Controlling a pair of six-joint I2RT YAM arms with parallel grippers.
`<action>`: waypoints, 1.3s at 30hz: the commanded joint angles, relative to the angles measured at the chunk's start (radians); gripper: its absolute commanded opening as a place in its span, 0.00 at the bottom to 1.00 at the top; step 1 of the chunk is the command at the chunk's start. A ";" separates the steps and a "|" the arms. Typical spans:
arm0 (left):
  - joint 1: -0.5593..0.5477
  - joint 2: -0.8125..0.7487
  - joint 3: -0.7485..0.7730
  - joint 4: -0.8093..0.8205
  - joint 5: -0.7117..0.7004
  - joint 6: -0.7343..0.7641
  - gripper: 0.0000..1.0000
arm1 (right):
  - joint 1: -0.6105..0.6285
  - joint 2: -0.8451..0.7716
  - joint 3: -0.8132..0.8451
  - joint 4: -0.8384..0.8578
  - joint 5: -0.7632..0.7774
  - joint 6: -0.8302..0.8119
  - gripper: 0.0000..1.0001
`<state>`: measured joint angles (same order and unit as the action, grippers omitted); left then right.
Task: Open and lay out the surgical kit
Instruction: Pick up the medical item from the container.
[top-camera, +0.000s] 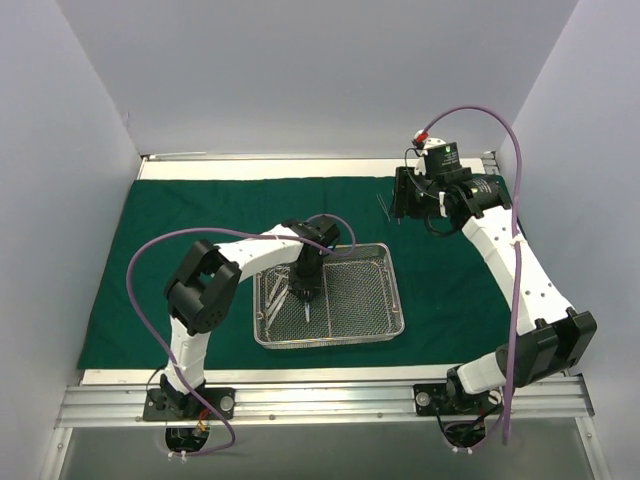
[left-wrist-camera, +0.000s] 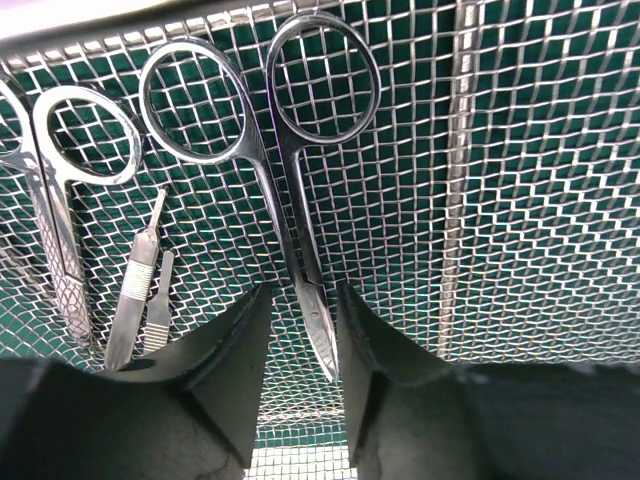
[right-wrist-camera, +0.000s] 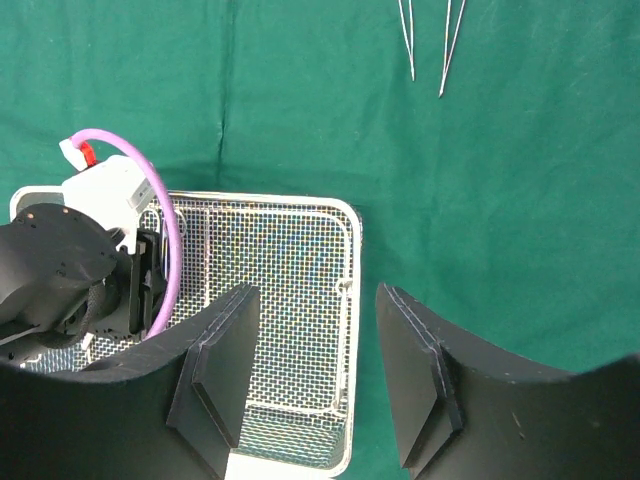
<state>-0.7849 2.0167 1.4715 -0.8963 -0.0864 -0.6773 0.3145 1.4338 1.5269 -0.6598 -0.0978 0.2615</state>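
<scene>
The dark green cloth (top-camera: 200, 210) lies spread flat, with the silver wire-mesh tray (top-camera: 395, 290) on its middle. My left gripper (top-camera: 303, 297) is down inside the tray. In the left wrist view its fingers (left-wrist-camera: 230, 350) straddle the blades of a pair of steel scissors (left-wrist-camera: 290, 200). The right finger is at the blade tip, and a gap shows on the left side. More ring-handled tools (left-wrist-camera: 60, 200) and a slim steel handle (left-wrist-camera: 135, 300) lie to the left. My right gripper (top-camera: 405, 200) hangs open and empty over the cloth, by thin tweezers (right-wrist-camera: 452, 45).
Grey walls close in the table on the left, back and right. A metal rail (top-camera: 320, 400) carrying both arm bases runs along the near edge. The left arm's purple cable (top-camera: 150, 260) loops over the cloth's left part. The tray's corner (right-wrist-camera: 352, 260) shows below my right gripper (right-wrist-camera: 317, 292).
</scene>
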 joint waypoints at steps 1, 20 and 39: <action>-0.007 0.028 -0.034 0.066 -0.018 -0.016 0.40 | -0.003 -0.032 -0.013 0.002 -0.010 -0.002 0.50; 0.016 -0.087 -0.040 0.042 0.043 0.093 0.02 | 0.003 -0.003 0.047 -0.024 0.017 0.007 0.50; 0.114 -0.465 0.063 -0.147 0.626 0.058 0.02 | 0.170 -0.182 -0.137 0.198 -0.025 -0.359 0.45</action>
<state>-0.6960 1.6531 1.5337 -1.0290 0.3897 -0.5671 0.4438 1.3357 1.4006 -0.5262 -0.1127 0.0257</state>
